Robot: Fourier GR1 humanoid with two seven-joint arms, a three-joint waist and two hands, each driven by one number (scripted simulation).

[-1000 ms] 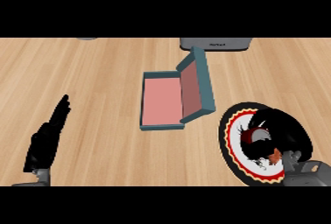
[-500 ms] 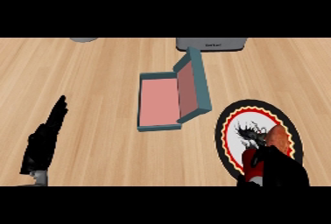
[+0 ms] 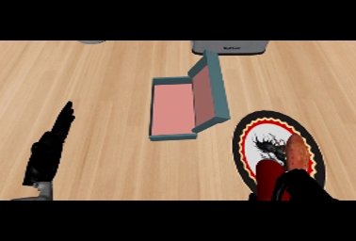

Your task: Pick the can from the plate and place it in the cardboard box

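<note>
The cardboard box (image 3: pixel 172 137) is lying open in the middle of the surface (image 3: pixel 97 84). Its outside is showing teal and its flat inner floor pink, in full view. One long side is standing up taller than the others, tilting away to the right. Just to the right of it and nearer the front edge, the plate (image 3: pixel 240 141) is sitting flat: round, with a black rim, a red and yellow ring, and a white centre with a black pattern. The can (image 3: pixel 267 173), dark red and cylindrical, is held up over the plate's near part. An orange-brown oblong thing (image 3: pixel 297 151) is lying on the plate.

The right hand (image 3: pixel 304 188) is coming in at the lower right, closed on the can. The left hand (image 3: pixel 47 150) is resting open at the lower left, fingers straight, holding nothing.

The surface is pale wood with long grain. At the far edge a grey appliance (image 3: pixel 230 46) is sitting behind the box, and a small grey object (image 3: pixel 91 41) is showing to its left.
</note>
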